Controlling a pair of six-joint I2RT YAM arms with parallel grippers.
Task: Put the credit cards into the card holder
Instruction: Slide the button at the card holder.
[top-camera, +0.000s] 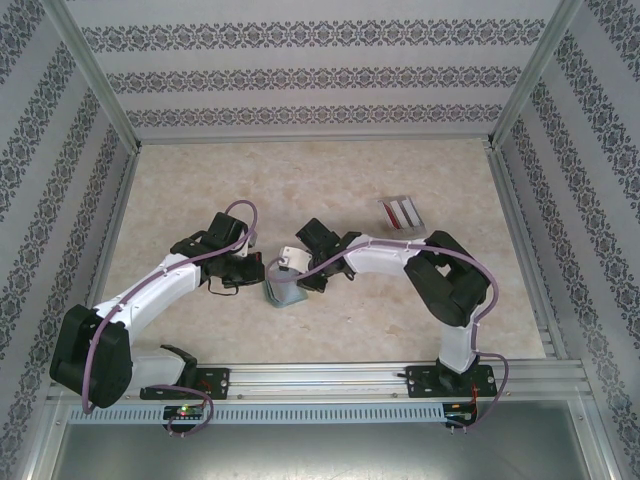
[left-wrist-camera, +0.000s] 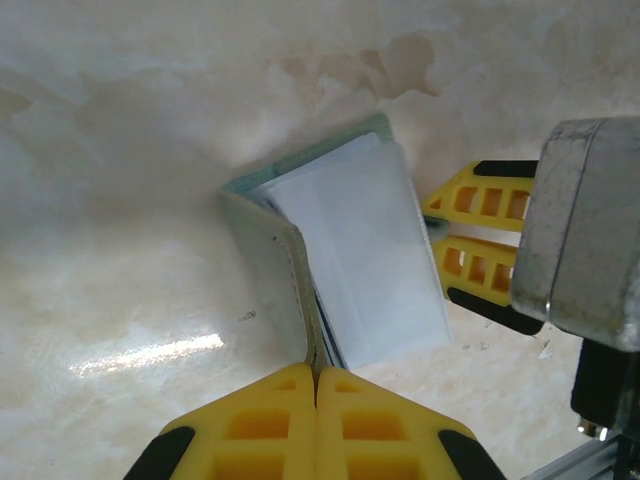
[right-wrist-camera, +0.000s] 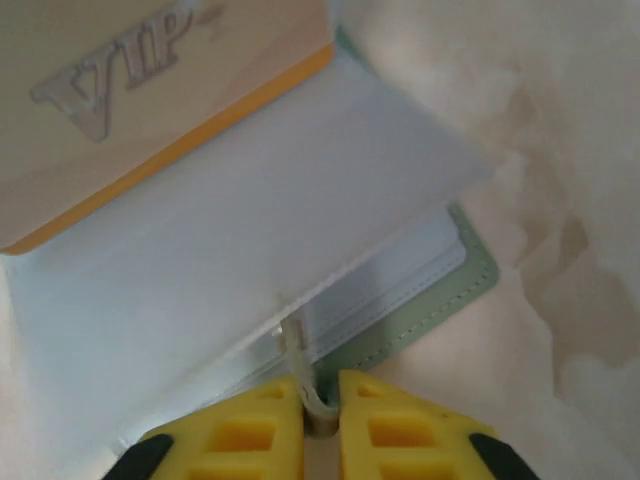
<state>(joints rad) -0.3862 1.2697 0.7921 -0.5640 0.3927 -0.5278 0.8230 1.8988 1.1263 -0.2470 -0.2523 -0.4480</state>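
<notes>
Left pincer (left-wrist-camera: 316, 385) is clenched on the card holder (left-wrist-camera: 268, 262): its two yellow fingertips press together with the edge of the holder's grey-green cover flap caught between them, and that flap stands up on its edge. Opposite it, on the holder's other side, the right pincer (right-wrist-camera: 320, 418) is pinched nearly closed on the small green closure strap belonging to the holder, and a sliver of that strap shows in the narrow gap between its pads. The holder lies open between the two pincers on the pale marbled table (top-camera: 200, 185), its sleeves fanned out over the other cover.

From the right wrist, a pale card (right-wrist-camera: 140, 110) with an orange edge and raised VIP lettering overlaps the sleeves on the side of the holder away from that pincer; whether it sits inside a pocket or only rests against one I cannot tell.

Well apart from the holder, farther back and to its right, a clear tray (top-camera: 416, 224) carries more credit cards (top-camera: 396, 212), red and white.
</notes>
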